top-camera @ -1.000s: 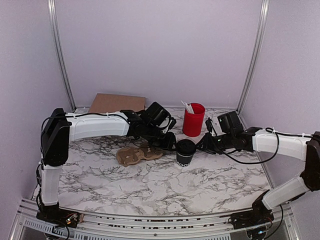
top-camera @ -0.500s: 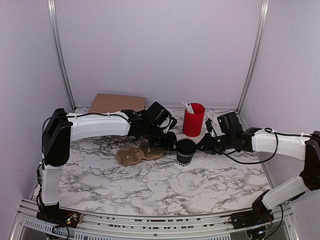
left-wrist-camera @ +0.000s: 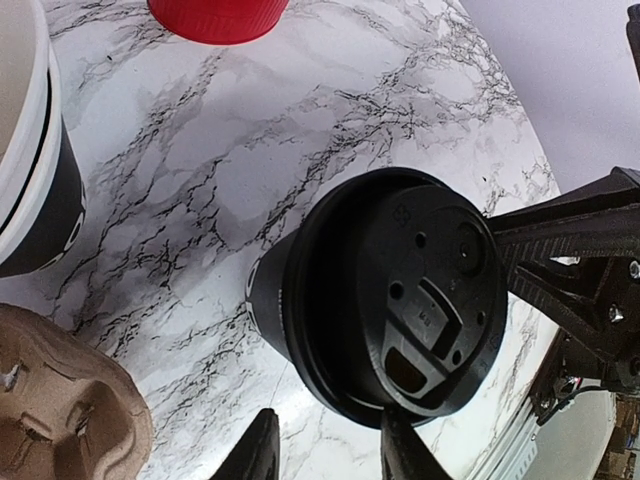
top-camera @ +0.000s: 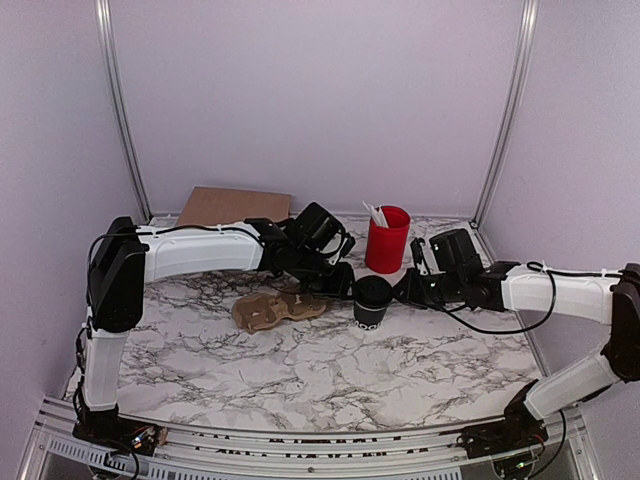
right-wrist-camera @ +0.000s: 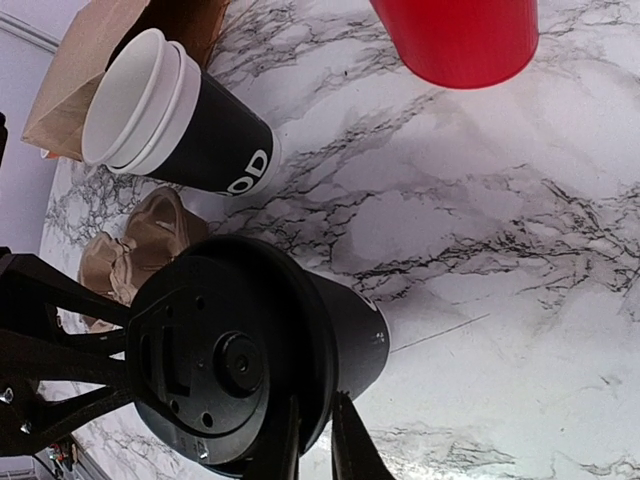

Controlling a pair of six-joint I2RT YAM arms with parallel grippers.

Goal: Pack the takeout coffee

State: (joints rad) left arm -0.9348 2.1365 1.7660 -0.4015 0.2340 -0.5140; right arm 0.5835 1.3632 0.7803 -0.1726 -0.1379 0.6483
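Marble-patterned table between lilac walls, with the takeout coffee stood upright near its middle, just right of a brown pulp carrier. The right pincer is seen almost closed astride the rim of the black lid, apparently pinching it, while the left pincer is held partly open beside the lid, gripping nothing. The cup is judged light, thin-walled and easily dented, with a lid liable to lift off, so a hold around the paper body is advised; its contents are hidden, both pincers' fingertips are in view, but left-tip contact cannot be told.
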